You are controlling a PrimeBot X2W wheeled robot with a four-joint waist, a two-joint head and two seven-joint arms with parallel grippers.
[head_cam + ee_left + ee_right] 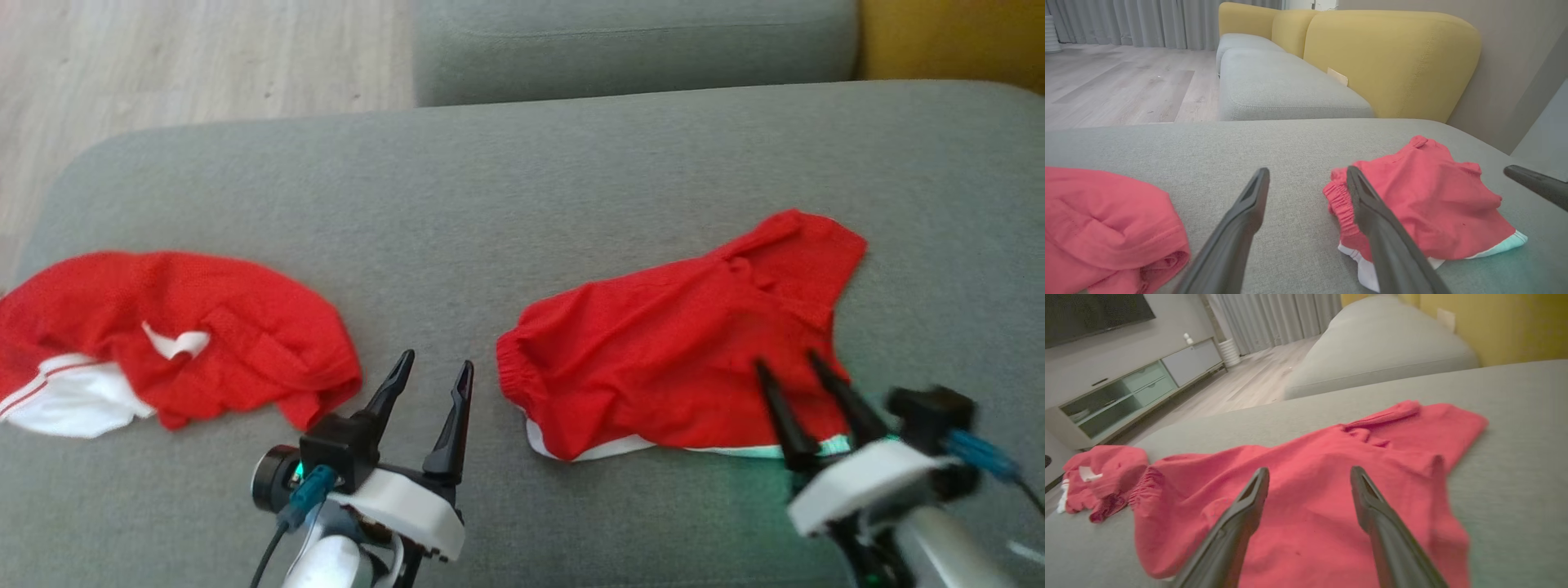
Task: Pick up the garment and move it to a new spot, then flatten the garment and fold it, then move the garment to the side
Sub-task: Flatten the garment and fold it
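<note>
Garment (678, 351) lies on the right half of the grey cushion (490, 188), loosely spread, with its elastic waist toward the middle and a white hem showing along the near edge. A second garment (163, 335) sits crumpled well apart on the left. You can take the placing step as done, since the cloth rests on the cushion with nothing gripping it. It looks only partly flat: wrinkles run across it and the far corner is bunched up, so flattening, folding and the move to the side are probably all left for you. Your right gripper (785, 359) hangs over the garment's near right part, fingers pointing forward, spread wide with nothing between them. Your left gripper (437, 361) hovers over bare cushion between the two garments, just beside the waist, likewise spread and empty.
</note>
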